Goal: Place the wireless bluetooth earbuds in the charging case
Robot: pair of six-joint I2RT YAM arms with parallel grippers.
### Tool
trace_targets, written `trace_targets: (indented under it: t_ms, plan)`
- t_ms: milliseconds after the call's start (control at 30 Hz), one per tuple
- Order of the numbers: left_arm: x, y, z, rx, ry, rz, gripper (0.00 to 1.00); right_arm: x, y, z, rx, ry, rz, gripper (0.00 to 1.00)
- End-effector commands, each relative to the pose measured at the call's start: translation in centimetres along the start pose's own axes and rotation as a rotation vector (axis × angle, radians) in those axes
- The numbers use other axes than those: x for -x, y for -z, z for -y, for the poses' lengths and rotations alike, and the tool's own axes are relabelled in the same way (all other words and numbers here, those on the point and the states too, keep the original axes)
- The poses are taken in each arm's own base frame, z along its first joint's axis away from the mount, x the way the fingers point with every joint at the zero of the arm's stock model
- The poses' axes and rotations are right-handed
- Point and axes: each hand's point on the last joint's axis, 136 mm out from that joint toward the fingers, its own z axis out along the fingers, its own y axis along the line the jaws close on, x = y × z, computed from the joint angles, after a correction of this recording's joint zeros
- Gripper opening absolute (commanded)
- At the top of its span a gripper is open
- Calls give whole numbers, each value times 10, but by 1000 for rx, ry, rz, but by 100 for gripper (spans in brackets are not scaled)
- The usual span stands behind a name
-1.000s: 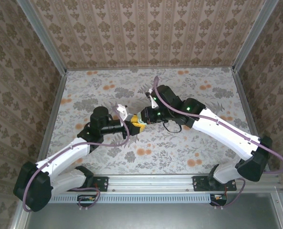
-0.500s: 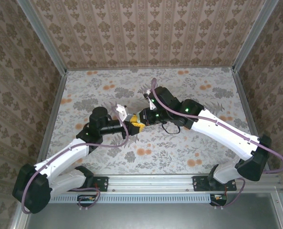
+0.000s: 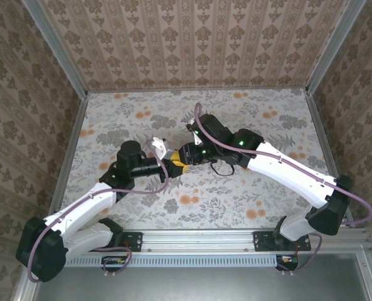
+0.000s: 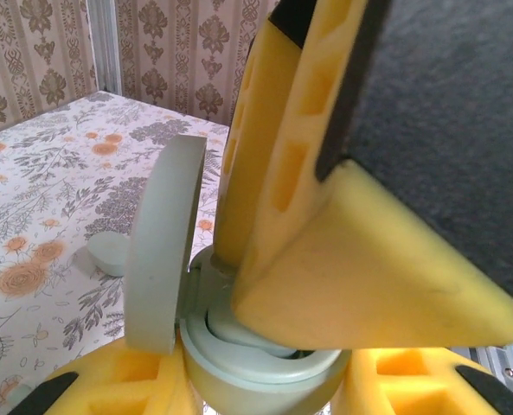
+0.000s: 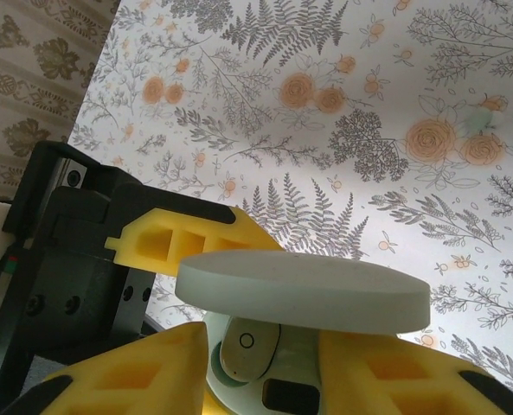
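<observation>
Though only by a little, has moved the right gripper (image 3: 180,160) further leftward onto the left gripper (image 3: 167,164) over the last second, tips now meeting at mid-table in the top view. Reads as insertion under way rather than lining up: probably the seating push on one earbud.

Keeps the charging case (image 4: 265,380) clamped between the left gripper's yellow fingers (image 4: 135,372), lid (image 4: 163,251) swung open and standing on edge. Shows an earbud (image 5: 247,350) in the case mouth just under the lid, flanked by the right fingers (image 5: 386,372). These have let go of it.

Points the case mouth upward, away from the table (image 4: 31,199), tilted toward the incoming right gripper. Sets the earbud's long axis, as far as can be judged, down into the well along that line of approach, with its ring-marked face turned to the right wrist camera.

Leaves a small pale green piece (image 4: 109,252) lying on the table beyond the lid, possibly the second earbud, too small to be sure
</observation>
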Motion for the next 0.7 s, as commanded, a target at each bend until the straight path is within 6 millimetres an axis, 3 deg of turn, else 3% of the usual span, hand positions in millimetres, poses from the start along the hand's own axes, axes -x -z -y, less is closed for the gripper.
trace_targets:
  t_ms: [0,333,400,667]
  plan:
    - [22,3,4,-1,-71,46,19,5,8,-5,8,4,16,41]
    - [19,7,0,20,-66,41,19,24,32,-19,85,11,131,44]
    - [19,10,-2,27,-54,45,19,30,51,-21,111,13,185,44]
    - [20,29,-13,67,4,79,19,42,77,-3,66,12,297,45]
